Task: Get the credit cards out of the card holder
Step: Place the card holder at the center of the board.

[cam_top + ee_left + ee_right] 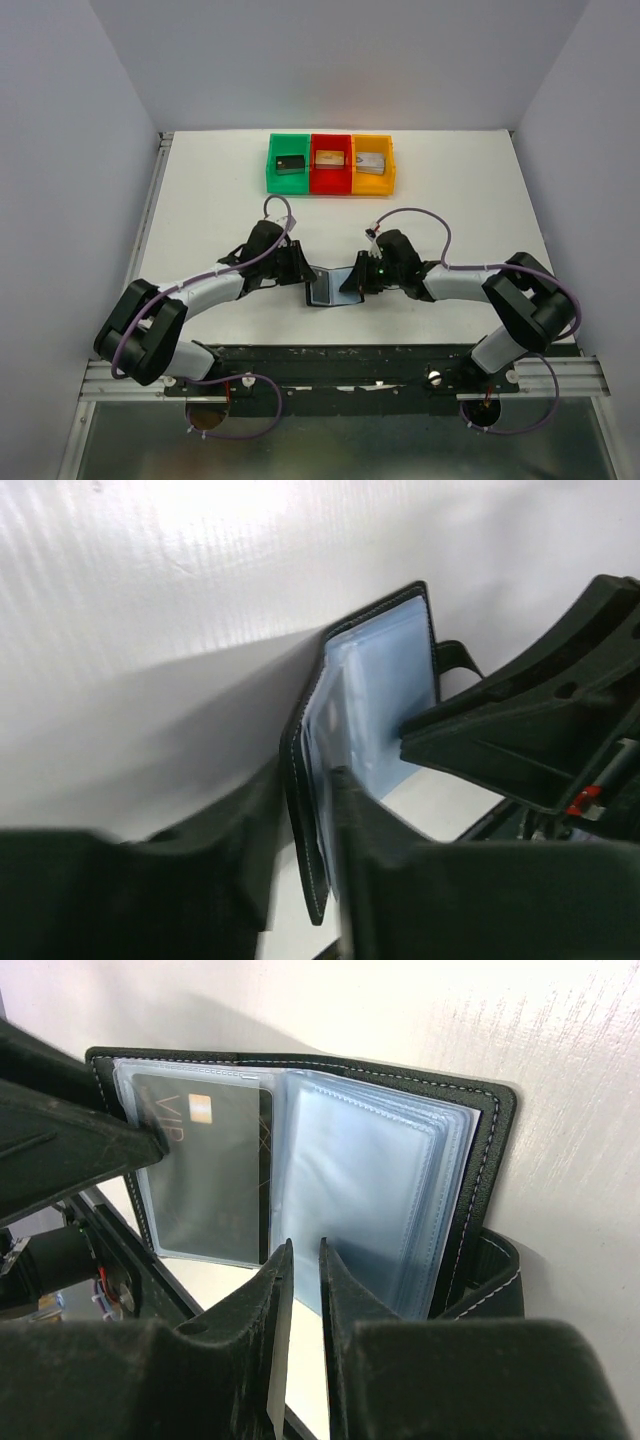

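The card holder point(330, 290) stands open on the table between my two arms. My left gripper point(303, 272) is partly open around its left cover; in the left wrist view the black cover and blue-grey sleeves point(385, 680) run between my left gripper's point(305, 780) jaws. In the right wrist view the card holder point(370, 1180) faces me, with a black credit card point(205, 1170) in a left clear sleeve. My right gripper point(303, 1250) sits at the lower edge of the right sleeves, jaws a narrow gap apart with nothing clearly gripped. The other cards are not visible.
Green point(273, 180), red point(331, 185) and yellow point(372, 185) bins stand in a row at the back of the table, each with a small block inside. White walls enclose the table on three sides. A rail runs along the near edge.
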{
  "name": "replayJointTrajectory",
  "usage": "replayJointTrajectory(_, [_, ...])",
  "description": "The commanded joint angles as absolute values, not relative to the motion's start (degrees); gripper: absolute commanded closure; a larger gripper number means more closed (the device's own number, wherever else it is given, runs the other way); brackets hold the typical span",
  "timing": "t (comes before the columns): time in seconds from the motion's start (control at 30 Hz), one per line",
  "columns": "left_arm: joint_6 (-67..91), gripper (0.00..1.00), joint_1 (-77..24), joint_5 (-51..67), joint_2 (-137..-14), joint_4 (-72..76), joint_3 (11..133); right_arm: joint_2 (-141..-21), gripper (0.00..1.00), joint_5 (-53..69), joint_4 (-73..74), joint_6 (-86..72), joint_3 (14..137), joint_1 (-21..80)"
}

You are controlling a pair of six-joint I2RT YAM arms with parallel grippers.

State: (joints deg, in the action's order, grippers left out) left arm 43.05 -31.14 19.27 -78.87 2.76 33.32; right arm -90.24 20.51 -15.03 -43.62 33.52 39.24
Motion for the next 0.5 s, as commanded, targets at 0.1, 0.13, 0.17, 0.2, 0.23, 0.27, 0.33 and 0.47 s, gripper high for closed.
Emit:
replayJointTrajectory(0.1, [40.52, 0.39, -29.18, 15.74, -77.34, -2.81, 34.37, -91.50, 0.76, 20.57, -15.82, -43.77, 32.08, 38.85])
replayJointTrajectory(0.13, [40.60, 0.38, -29.01, 15.30, -77.26, -3.33, 34.54, -91.32, 0.76, 20.48, -15.30, -43.77, 32.17, 38.85])
replayJointTrajectory(0.17, [40.43, 0.37, -28.83, 14.86, -76.99, -3.95, 34.54, -91.06, 0.76, 20.22, -15.03, -43.60, 32.17, 38.85])
replayJointTrajectory(0.2, [40.26, 0.37, -28.57, 14.07, -76.64, -5.00, 34.98, -90.79, 0.76, 20.04, -14.68, -43.59, 32.08, 38.85])
replayJointTrajectory(0.23, [40.08, 0.37, -28.39, 12.76, -76.12, -6.31, 35.15, -90.44, 0.76, 19.78, -14.16, -43.42, 32.08, 38.85])
replayJointTrajectory(0.27, [40.08, 0.37, -28.21, 11.53, -75.33, -7.37, 35.24, -89.83, 0.76, 19.60, -13.80, -43.24, 32.08, 38.85])
replayJointTrajectory(0.33, [40.34, 0.37, -27.95, 8.01, -72.87, -9.57, 35.42, -88.86, 0.76, 19.34, -13.01, -42.98, 32.17, 38.85])
replayJointTrajectory(0.47, [41.57, 0.37, -27.69, 3.17, -66.72, -12.39, 35.42, -86.49, 0.75, 18.90, -11.08, -41.93, 32.34, 38.85])
